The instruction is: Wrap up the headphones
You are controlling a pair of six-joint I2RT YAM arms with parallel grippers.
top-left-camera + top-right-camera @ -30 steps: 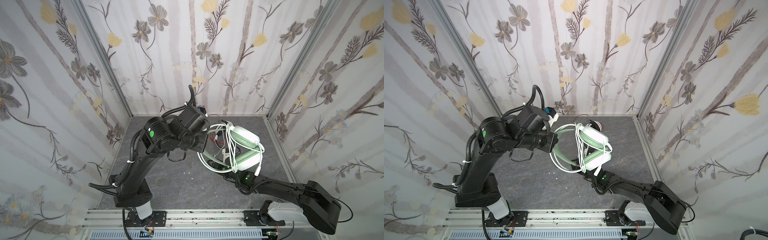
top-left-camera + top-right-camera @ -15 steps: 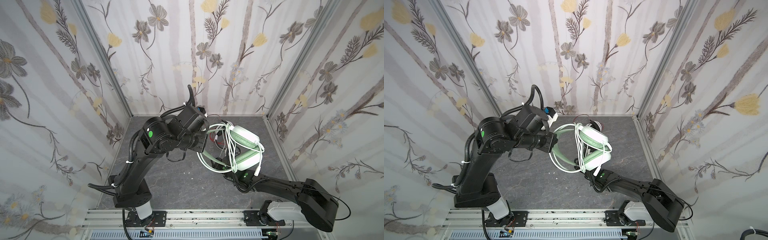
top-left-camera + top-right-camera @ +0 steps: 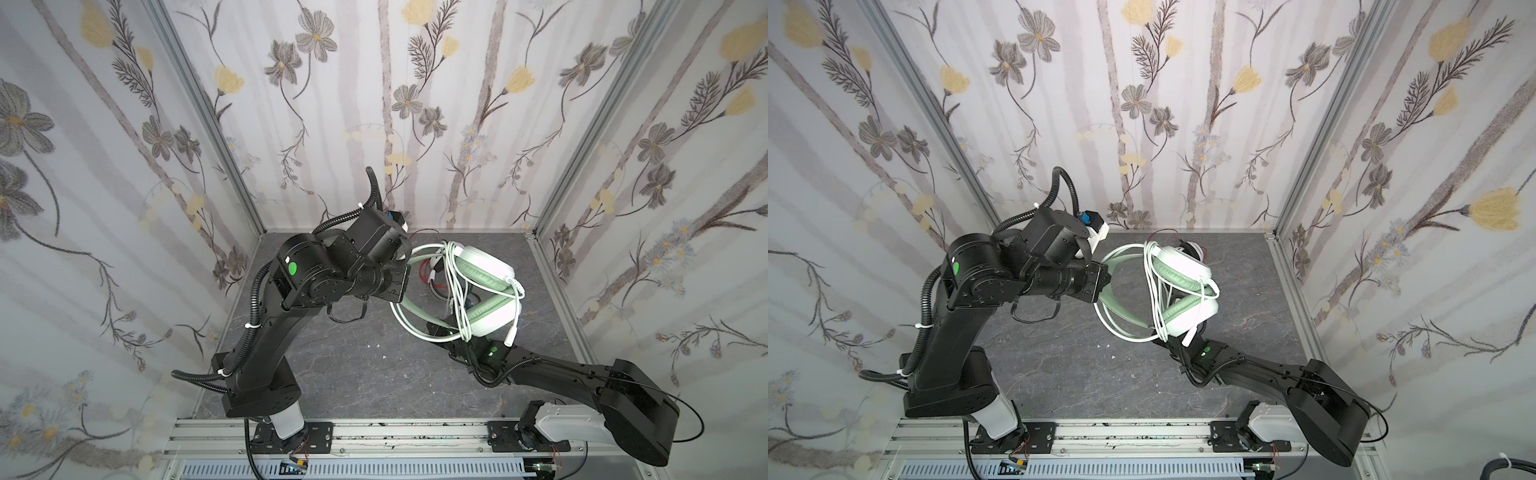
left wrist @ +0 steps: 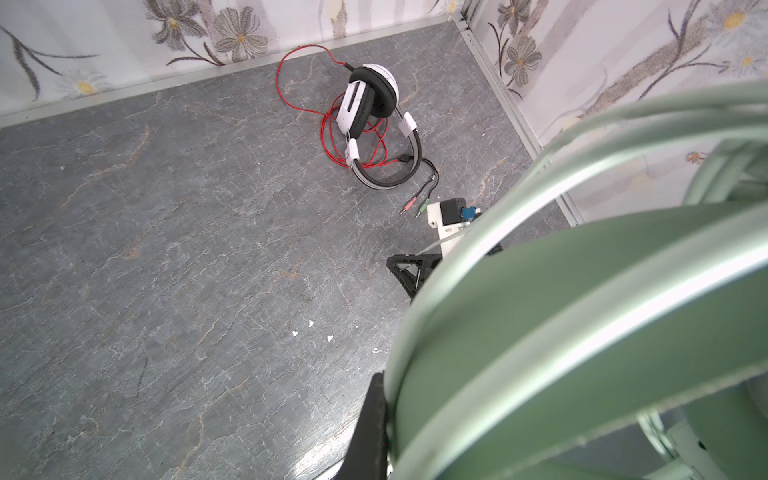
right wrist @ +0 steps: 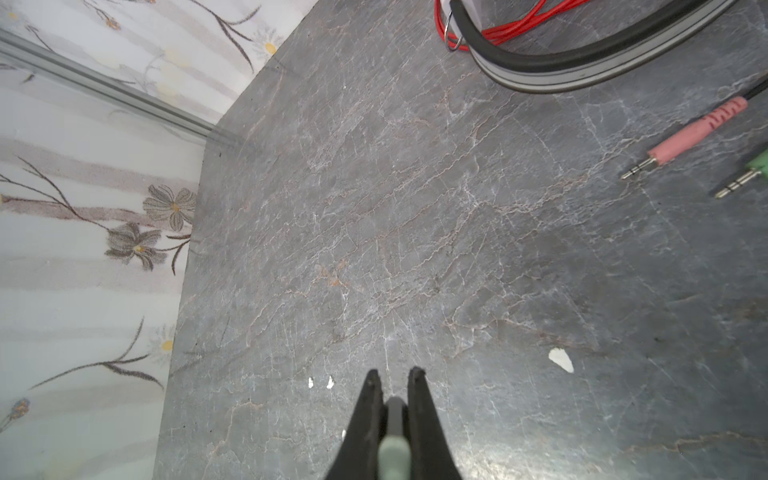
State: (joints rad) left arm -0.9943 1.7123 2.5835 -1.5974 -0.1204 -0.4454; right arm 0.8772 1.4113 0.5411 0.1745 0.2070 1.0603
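Right claw: clenched. You've got two black tapered fingers pinching the pale cord, a round rubbery strand, just under the mint headset.

Left claw: clamped on the mint headset's band, at the end of the arc farthest from the cups. The band is a matte green padded strip between glossy pale rails. The headset hangs in the air between your two claws.

Cups on the mint headset are oval, with hard white shells and soft green cushions. The pale cord runs in several loose loops across the cups and band. The headset's white microphone hangs beside the lower cup.

The white-and-black headset lies on the table beneath the mint headset, toward the back wall. It has glossy white cups, black pads and a thin metal-edged band. Its thin red cord is tangled loosely around it. The pink plug and green plug lie flat, side by side.

The table is grey with a veined stone look, and a few white chips sit on it under the mint headset.
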